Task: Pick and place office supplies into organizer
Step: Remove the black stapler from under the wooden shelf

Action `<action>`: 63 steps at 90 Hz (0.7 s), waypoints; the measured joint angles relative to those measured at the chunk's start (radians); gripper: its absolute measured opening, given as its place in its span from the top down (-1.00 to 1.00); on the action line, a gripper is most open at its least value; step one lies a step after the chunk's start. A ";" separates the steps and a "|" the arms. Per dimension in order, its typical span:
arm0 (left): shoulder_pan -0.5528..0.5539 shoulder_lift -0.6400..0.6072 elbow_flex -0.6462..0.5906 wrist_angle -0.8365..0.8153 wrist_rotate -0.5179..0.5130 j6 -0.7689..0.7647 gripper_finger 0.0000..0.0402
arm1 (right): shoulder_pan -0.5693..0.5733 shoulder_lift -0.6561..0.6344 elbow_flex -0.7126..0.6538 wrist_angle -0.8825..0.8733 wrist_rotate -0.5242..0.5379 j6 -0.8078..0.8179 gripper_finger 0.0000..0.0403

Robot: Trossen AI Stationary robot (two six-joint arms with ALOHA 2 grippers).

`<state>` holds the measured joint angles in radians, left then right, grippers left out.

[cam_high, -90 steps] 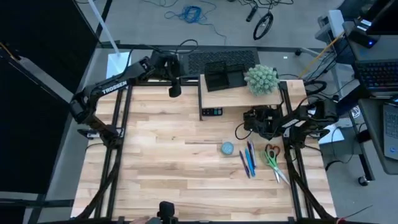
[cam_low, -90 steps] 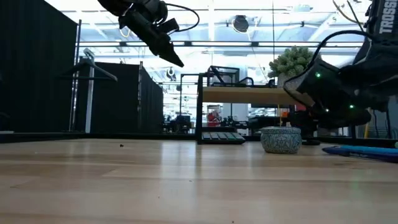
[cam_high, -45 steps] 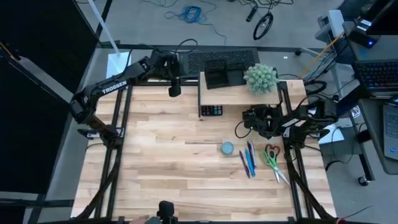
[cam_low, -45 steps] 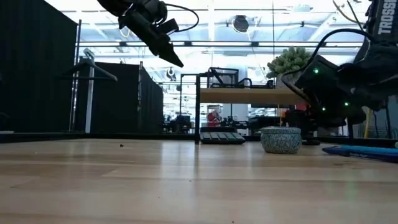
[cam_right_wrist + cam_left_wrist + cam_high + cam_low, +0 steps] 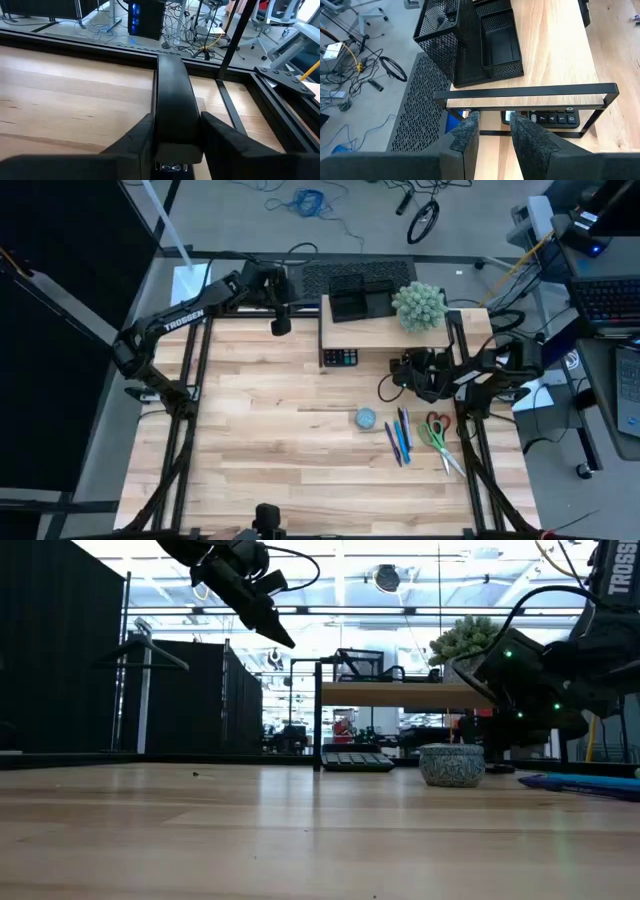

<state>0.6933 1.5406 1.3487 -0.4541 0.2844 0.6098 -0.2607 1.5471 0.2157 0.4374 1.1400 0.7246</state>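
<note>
At the right side of the table, just in front of the riser (image 5: 385, 332), your right gripper (image 5: 405, 373) hangs above the boards. In its wrist view its fingers (image 5: 137, 137) press against both sides of a dark bar (image 5: 170, 95). It looks clenched on that bar, though I cannot make out what the bar is. The supplies lie loose on the table in front of it: the small round pot, the pens (image 5: 400, 436) just beside the pot, and the scissors (image 5: 437, 434) nearest the right edge. The organizer (image 5: 350, 302) sits up on the riser beside the plant ball (image 5: 420, 307), with the calculator (image 5: 340, 359) tucked underneath. From the left wrist view its compartments look empty, so I judge the task barely begun and you mid-pick. Your left gripper (image 5: 281, 323) waits high at the back left of the table, facing the organizer, fingers a narrow gap apart with nothing between them. If the bar belongs in the organizer, your next move is to lift it clear of the riser's edge and the plant ball and lower it into a compartment. Otherwise, open up and drop onto the pens, which lie closest.
</note>
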 joint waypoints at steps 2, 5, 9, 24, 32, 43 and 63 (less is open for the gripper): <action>0.000 0.000 0.000 0.000 0.000 0.000 0.50 | 0.005 0.000 0.000 -0.002 -0.003 0.001 0.45; 0.000 0.000 0.000 0.000 0.000 0.000 0.50 | 0.013 0.000 0.000 -0.005 -0.010 0.006 0.45; 0.000 0.000 0.000 -0.001 0.000 -0.001 0.50 | 0.021 0.000 0.000 -0.008 -0.023 0.017 0.45; 0.000 0.000 0.000 -0.003 -0.001 -0.002 0.50 | 0.054 -0.012 0.028 -0.054 -0.072 0.047 0.45; 0.000 0.000 0.000 -0.007 -0.001 -0.012 0.50 | 0.062 -0.031 0.059 -0.126 -0.111 0.047 0.45; 0.000 0.000 0.000 -0.009 -0.002 -0.029 0.50 | 0.080 -0.067 0.105 -0.249 -0.168 0.059 0.45; -0.004 0.000 0.000 -0.012 -0.005 -0.081 0.50 | 0.155 -0.157 0.172 -0.527 -0.243 0.211 0.45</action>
<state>0.6893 1.5406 1.3487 -0.4660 0.2794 0.5289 -0.1060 1.3903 0.3878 -0.0897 0.8970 0.9356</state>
